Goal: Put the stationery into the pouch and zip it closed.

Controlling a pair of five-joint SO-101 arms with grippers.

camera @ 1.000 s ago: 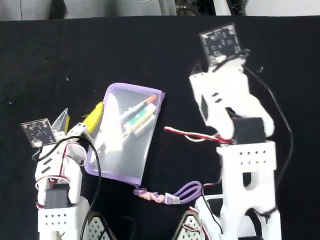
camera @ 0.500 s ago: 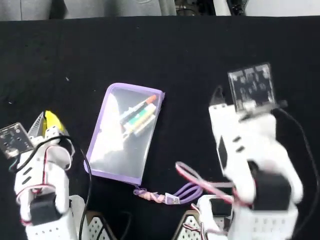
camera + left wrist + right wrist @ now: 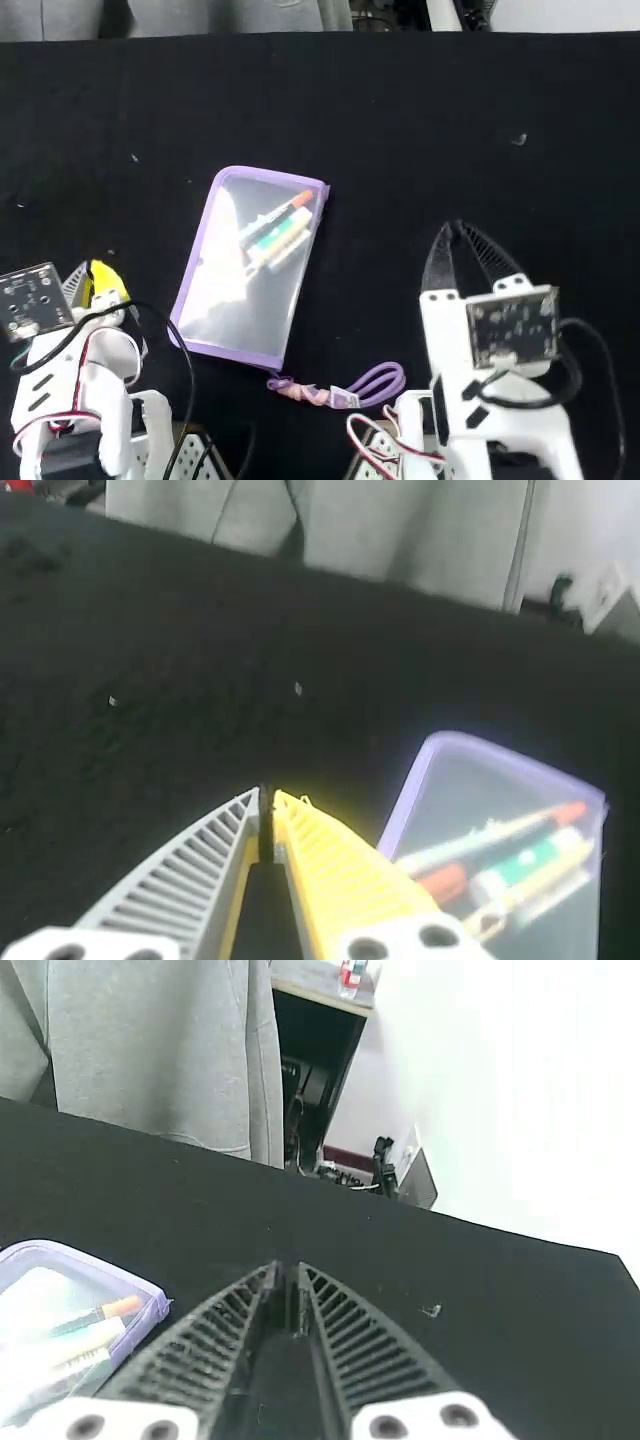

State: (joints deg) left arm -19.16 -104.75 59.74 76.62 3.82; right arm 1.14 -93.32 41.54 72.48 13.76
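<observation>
So the clear pouch (image 3: 232, 305) with the purple trim is lying flat on the black desk (image 3: 420, 120), roughly mid-desk and a bit toward the left arm's side. The stationery (image 3: 275, 232) is inside it: a small bundle of pens or markers bunched up in the far corner, one with an orange tip. A purple wrist strap (image 3: 352, 386) trails off the pouch's near corner and curls across the desk toward the right arm's base. Can't honestly tell from these views whether the zip is fully shut.

The left end effector (image 3: 88, 272), the one with a yellow finger and a grey one, sits near the desk's front edge, off to the side of the pouch and not touching it. Its fingers are pressed together with nothing between them. Its own camera shows the tips (image 3: 266, 798) meeting, with the pouch (image 3: 450, 780) and the pens (image 3: 500, 850) beyond.

The right end effector (image 3: 455, 230) has black fingers, also closed up tight and empty, well apart from the pouch on the other side. From its wrist, the tips (image 3: 288, 1272) touch and the pouch (image 3: 60, 1252) sits off at the edge.
</observation>
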